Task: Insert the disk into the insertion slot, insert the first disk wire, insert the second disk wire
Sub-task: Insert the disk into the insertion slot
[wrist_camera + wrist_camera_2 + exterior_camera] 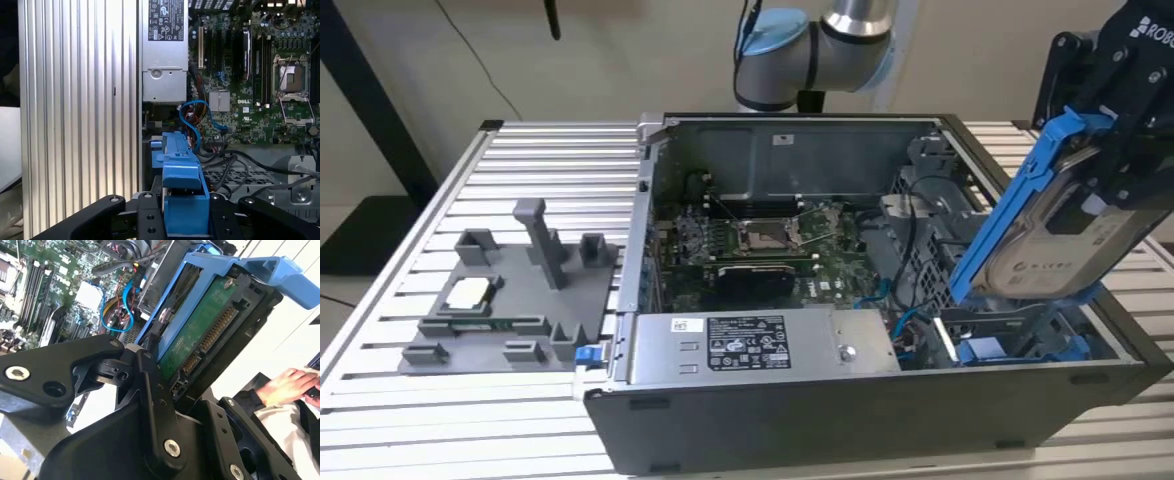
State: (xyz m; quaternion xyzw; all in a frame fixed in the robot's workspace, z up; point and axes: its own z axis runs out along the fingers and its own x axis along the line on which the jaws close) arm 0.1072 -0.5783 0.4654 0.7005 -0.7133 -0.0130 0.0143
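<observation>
My gripper [1110,165] hangs over the right end of the open computer case [720,420], shut on the disk [1051,240]. The disk is a silver drive in a bright blue carrier frame [994,215], tilted steeply with its lower end down near the insertion slot [987,348] at the case's front right. In the second wrist view the disk's green circuit board and connector [200,332] face the camera between my black fingers [147,375]. In the first wrist view the blue carrier [182,195] sits above the bay. A thin blue cable [192,117] loops loose beside the bay.
A grey labelled power-supply box [747,345] lies along the case's front, the motherboard [774,240] behind it. A grey fixture plate [507,300] with small parts rests on the slatted table [454,420] at the exterior view's left. A person's hand [290,382] is beyond the case.
</observation>
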